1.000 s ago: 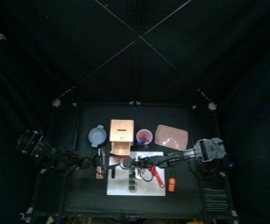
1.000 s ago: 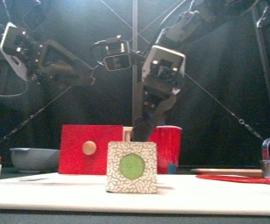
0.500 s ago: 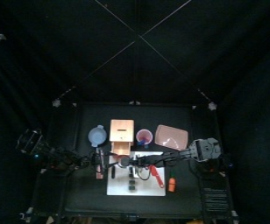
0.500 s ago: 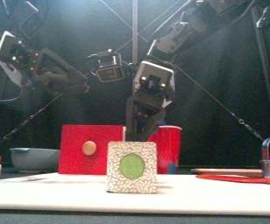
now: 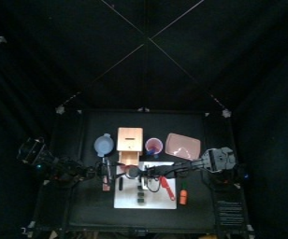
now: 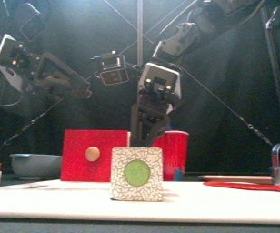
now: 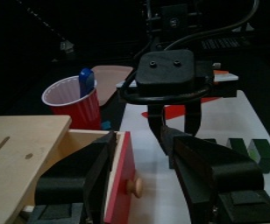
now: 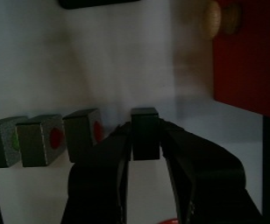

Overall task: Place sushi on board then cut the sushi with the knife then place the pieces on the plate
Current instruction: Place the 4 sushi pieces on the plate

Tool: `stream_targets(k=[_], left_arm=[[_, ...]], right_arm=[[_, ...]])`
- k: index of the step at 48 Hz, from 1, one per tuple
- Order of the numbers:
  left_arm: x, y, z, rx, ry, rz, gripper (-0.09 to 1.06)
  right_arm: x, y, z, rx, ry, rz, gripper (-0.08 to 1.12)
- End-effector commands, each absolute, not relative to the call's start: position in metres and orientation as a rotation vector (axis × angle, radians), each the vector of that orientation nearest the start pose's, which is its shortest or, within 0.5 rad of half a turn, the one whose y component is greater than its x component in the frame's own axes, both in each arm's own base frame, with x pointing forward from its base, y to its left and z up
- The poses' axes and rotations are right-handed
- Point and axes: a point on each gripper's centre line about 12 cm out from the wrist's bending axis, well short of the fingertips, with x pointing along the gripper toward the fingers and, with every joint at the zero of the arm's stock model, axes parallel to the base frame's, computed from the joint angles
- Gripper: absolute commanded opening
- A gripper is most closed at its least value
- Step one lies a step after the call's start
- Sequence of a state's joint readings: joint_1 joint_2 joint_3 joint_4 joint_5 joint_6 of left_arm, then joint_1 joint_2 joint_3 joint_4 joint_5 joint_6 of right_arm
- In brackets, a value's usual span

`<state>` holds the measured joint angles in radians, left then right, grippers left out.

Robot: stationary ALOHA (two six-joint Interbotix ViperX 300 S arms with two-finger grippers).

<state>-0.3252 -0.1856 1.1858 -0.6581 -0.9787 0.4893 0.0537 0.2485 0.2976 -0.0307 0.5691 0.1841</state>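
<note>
I read the right claw (image 8: 145,133) as closed on the end sushi block (image 8: 145,121), which stands on the white board (image 5: 163,198) at the worktop's front edge. The left claw (image 7: 147,147) hangs open just beside the wooden box (image 7: 26,153).

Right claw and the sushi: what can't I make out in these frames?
Front view: the nearest sushi piece hides the tips of the right claw and the other pieces.
Top view: the pieces on the white board are too small, and arms cover them.
Left wrist view: the sushi row is partly hidden by the left claw's finger.
Right wrist view: the claw covers the sides of the dark block it straddles; contact unclear.
</note>
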Motion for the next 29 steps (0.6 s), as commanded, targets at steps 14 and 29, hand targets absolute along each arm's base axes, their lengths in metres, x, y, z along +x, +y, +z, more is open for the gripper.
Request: stream_targets(k=[14, 29], left_arm=[[0.274, -0.028, 0.172, 0.129, 0.112, 0.207, 0.83], [0.276, -0.029, 0.173, 0.129, 0.108, 0.207, 0.83]], right_arm=[[0.350, -0.005, 0.205, 0.281, 1.032, -0.187, 0.56], [0.264, -0.067, 0.194, 0.588, 0.955, -0.563, 0.56]])
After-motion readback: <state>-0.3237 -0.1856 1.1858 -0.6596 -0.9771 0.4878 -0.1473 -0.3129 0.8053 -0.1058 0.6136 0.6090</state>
